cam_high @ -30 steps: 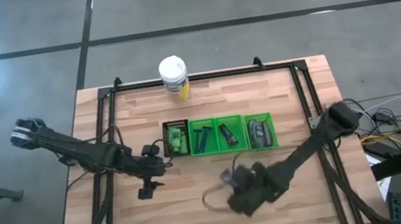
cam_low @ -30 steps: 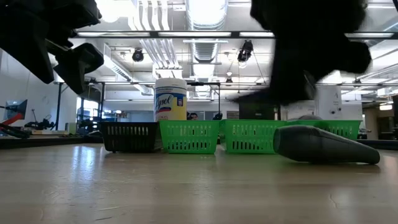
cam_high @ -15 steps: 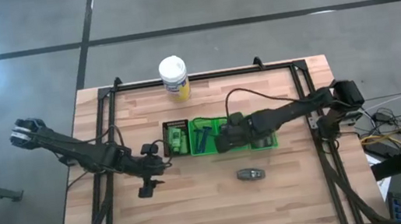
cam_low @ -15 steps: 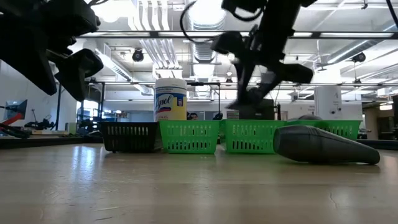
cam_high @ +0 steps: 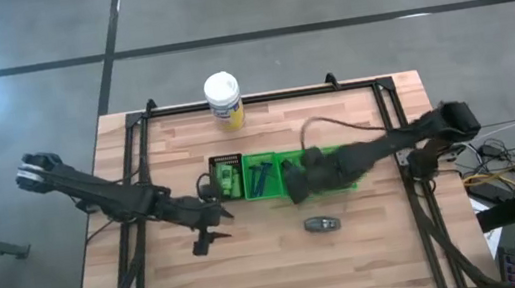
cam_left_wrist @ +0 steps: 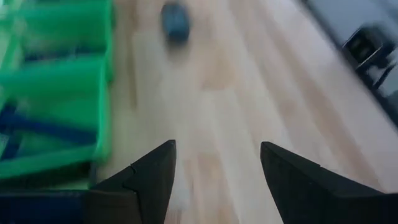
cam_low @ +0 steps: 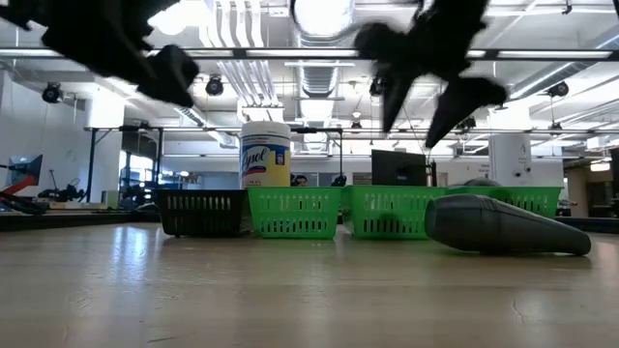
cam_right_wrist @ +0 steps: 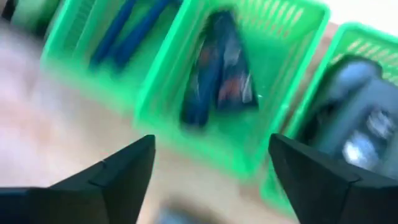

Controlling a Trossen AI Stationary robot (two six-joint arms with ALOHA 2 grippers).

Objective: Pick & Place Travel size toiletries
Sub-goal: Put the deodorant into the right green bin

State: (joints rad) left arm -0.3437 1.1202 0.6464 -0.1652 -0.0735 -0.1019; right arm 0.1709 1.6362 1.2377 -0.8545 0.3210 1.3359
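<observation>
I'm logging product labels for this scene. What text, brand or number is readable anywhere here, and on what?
"Lysol": on the yellow jar standing behind the bins, read in the low view; its smaller print is too small to read.
Dark packets in a green bin: printing too blurred to read.
Nothing else legible.

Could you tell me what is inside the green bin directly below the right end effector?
Dark flat packets lie inside that green bin, seen from the right wrist. From above, the right end effector covers most of it.

Two dark, slender jointed arms; a black cable loops off the right arm (cam_high: 379, 147); the left arm (cam_high: 93, 192) ends in a dark base joint; tapered black fingers (cam_left_wrist: 146, 180)
</observation>
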